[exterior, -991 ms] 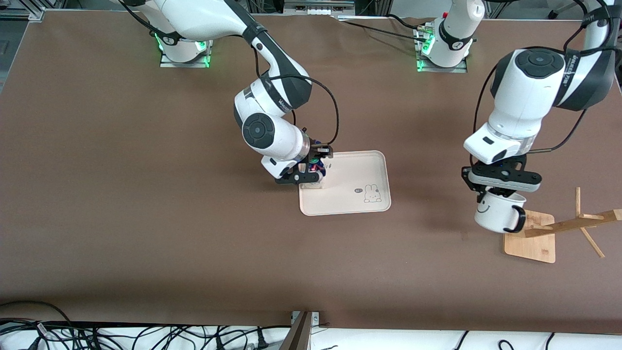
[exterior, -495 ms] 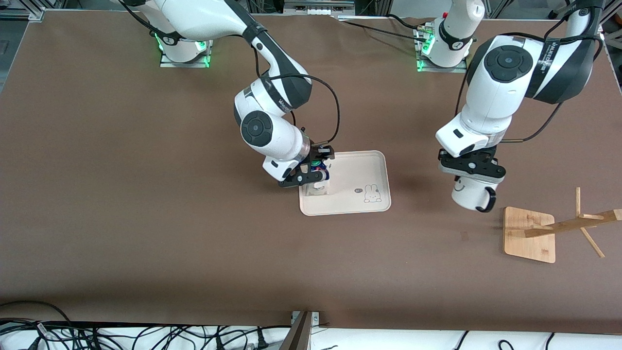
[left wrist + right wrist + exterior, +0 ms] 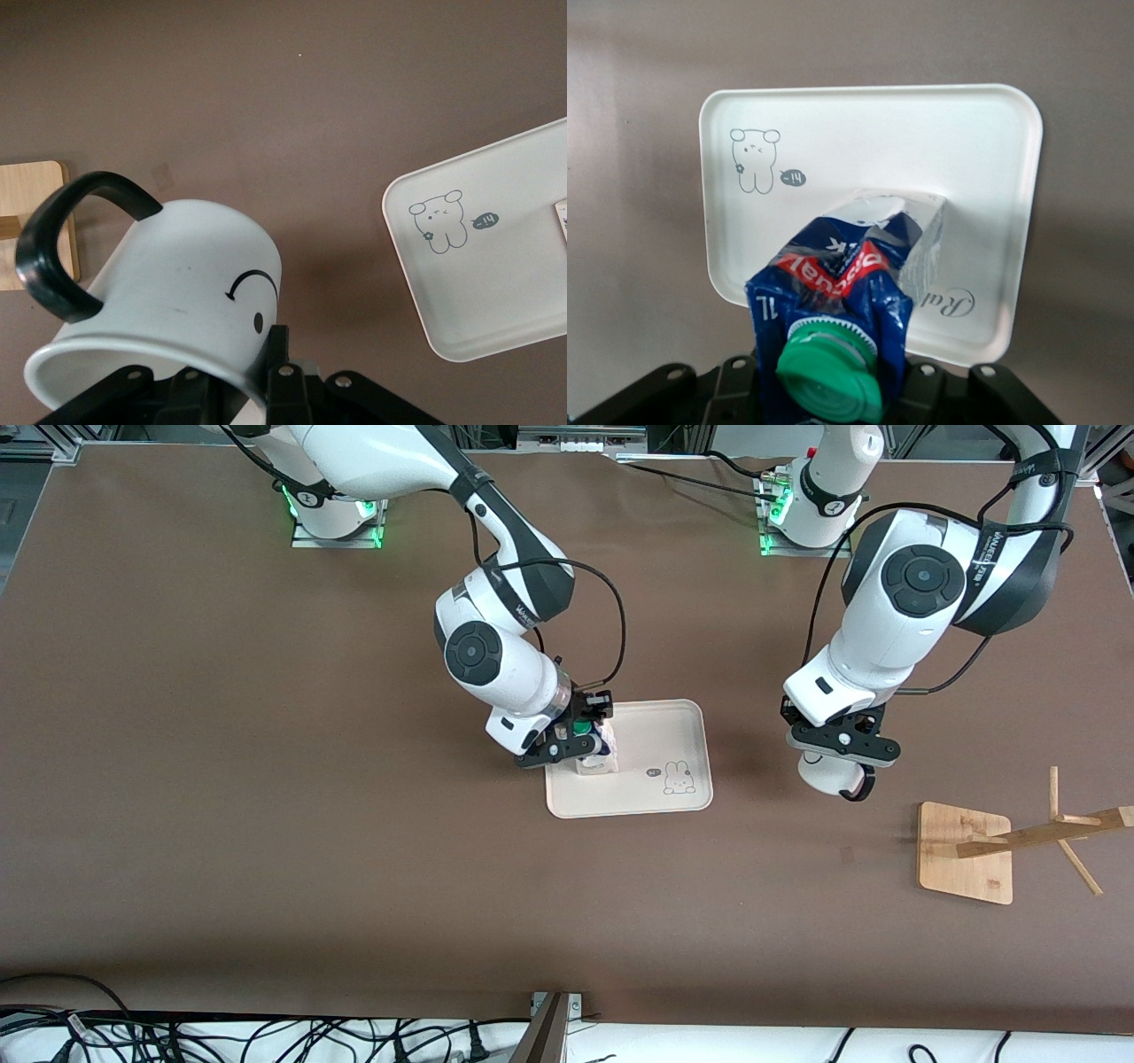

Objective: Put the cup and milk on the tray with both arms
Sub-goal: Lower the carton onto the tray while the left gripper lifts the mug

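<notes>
Even, bright overhead light fills the front view; the brown table (image 3: 266, 779) shows no glare, and soft, faint shadows lie under both arms. Green lamps glow at the arm bases. In the left wrist view the cup (image 3: 177, 292) is sharp, with a diffuse shadow beside the tray (image 3: 496, 257). In the right wrist view the milk (image 3: 842, 310) cap is slightly soft and the foil top glints.
</notes>
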### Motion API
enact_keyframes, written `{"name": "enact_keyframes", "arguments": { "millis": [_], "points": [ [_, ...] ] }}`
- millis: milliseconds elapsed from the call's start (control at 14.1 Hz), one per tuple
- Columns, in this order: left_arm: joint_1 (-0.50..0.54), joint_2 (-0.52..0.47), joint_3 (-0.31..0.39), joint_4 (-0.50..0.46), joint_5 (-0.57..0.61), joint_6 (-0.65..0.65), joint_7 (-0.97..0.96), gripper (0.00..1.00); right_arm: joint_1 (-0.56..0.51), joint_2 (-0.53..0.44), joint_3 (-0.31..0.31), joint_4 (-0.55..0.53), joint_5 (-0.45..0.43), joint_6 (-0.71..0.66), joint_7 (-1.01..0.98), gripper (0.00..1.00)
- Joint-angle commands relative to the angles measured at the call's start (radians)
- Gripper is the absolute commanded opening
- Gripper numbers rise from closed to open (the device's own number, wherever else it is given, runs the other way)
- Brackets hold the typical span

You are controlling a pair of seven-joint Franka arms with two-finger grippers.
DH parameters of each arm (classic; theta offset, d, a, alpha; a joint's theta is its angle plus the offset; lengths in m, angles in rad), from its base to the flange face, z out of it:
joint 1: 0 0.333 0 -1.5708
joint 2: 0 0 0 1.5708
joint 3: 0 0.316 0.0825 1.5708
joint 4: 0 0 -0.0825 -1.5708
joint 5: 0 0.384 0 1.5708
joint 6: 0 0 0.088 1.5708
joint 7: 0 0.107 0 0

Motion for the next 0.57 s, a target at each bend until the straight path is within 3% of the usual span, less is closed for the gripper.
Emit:
{"name": "enact_keyframes", "arguments": {
  "millis": [0,212,495],
  "points": [
    [-0.004,0.058,-0.002,0.122,-0.026,-0.099,0.046,0.0,0.01,-0.006,0.0,-0.014,-0.008,0.024,-0.011,1.0],
    [-0.004,0.104,-0.002,0.19,-0.146,-0.167,0.048,0.0,0.01,-0.008,0.0,-0.014,-0.008,0.021,-0.009,1.0],
    [-0.004,0.149,-0.002,0.225,-0.166,-0.194,0.051,0.0,0.01,-0.038,-0.002,-0.013,-0.009,0.013,-0.002,1.0]
  ]
}}
